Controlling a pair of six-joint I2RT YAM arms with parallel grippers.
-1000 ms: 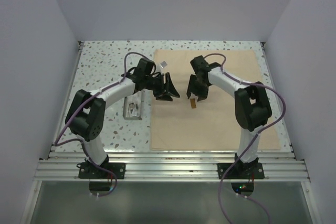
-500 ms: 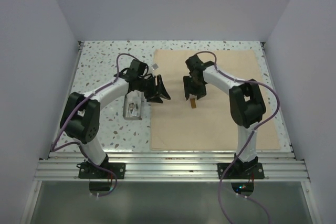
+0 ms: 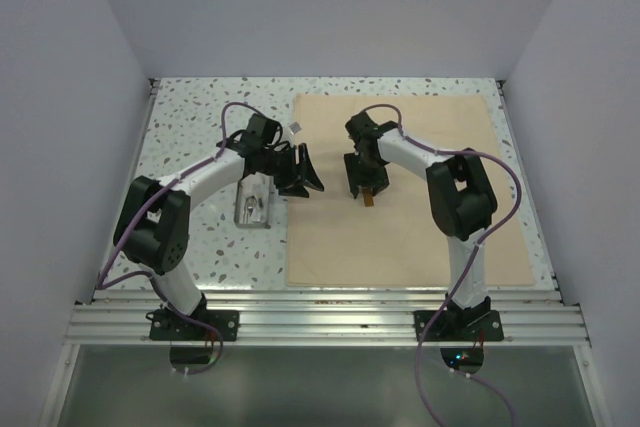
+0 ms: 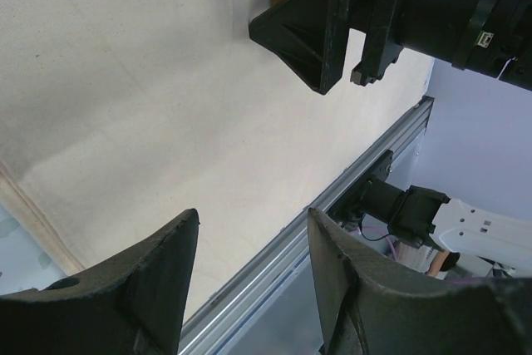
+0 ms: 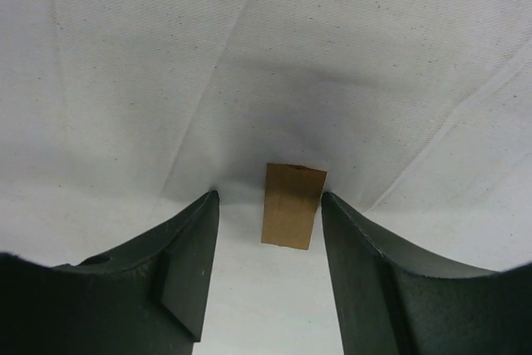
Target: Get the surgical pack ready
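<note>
Nearest the bases, on the left: small grey metal tray [image 3: 254, 209] on the speckled counter [image 3: 190, 117], just beside the left edge of the tan cloth sheet [image 3: 400, 237] but not on it. Something shiny inside, too small to tell what.

A bit further back, over that same cloth edge: left hand [image 3: 305, 175], released, nothing between its fingers.

Roughly level with it, toward the middle of the sheet: right hand [image 3: 365, 185], released too, pointing down at the cloth. Fingers [image 5: 187, 263] straddling a little brown tab [image 5: 293, 205] lying flat on the fabric, not pinching it. A few creases fanning out from that spot.

Furthest back, tucked by the left wrist: small pale piece fixed to the arm, not lying on the counter.
</note>
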